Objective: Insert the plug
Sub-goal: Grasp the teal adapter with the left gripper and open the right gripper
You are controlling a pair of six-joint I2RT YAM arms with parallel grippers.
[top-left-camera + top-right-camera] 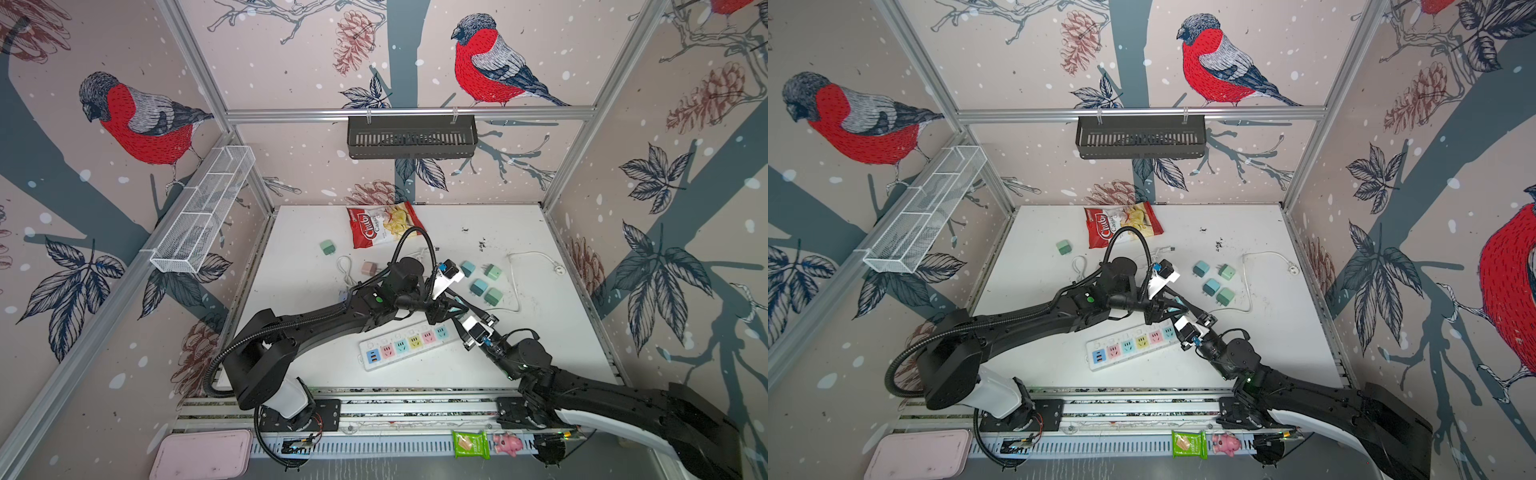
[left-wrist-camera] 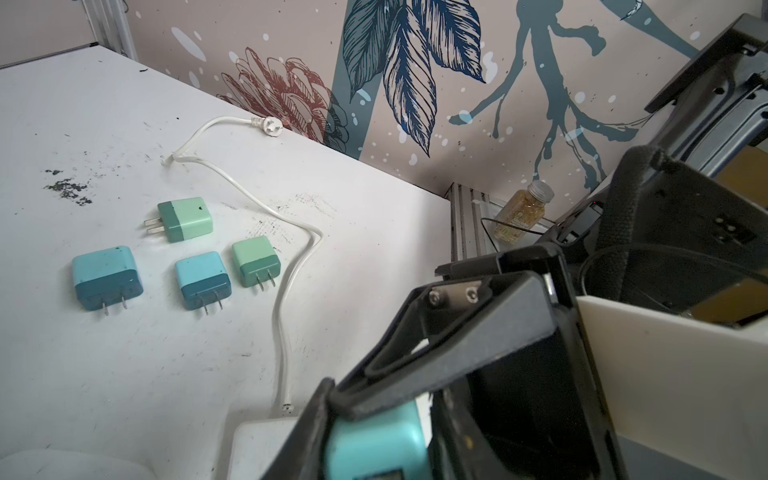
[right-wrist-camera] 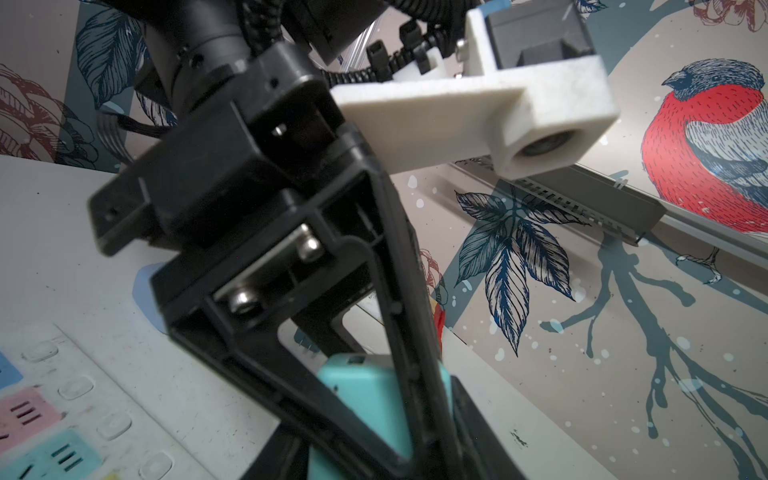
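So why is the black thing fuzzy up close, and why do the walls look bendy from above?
In the right wrist view the left tool sits too near the lens, so it and the teal plug blur, while the painted bird looks sharp; in both top views the wide lens splays the walls and frame posts outward.

The power strip (image 1: 406, 348) lies on the table (image 1: 561, 324) near the front edge, and the left gripper (image 1: 451, 308) and right gripper (image 1: 459, 315) meet just behind its right end with one plug (image 2: 374, 444) between them. Four further plugs (image 1: 478, 286) lie grouped behind and right of that point, with the cord (image 2: 281, 332) running along their right side. A lone plug (image 1: 329, 248) lies at the left rear, and the snack bag (image 1: 384, 224) lies at the rear centre.
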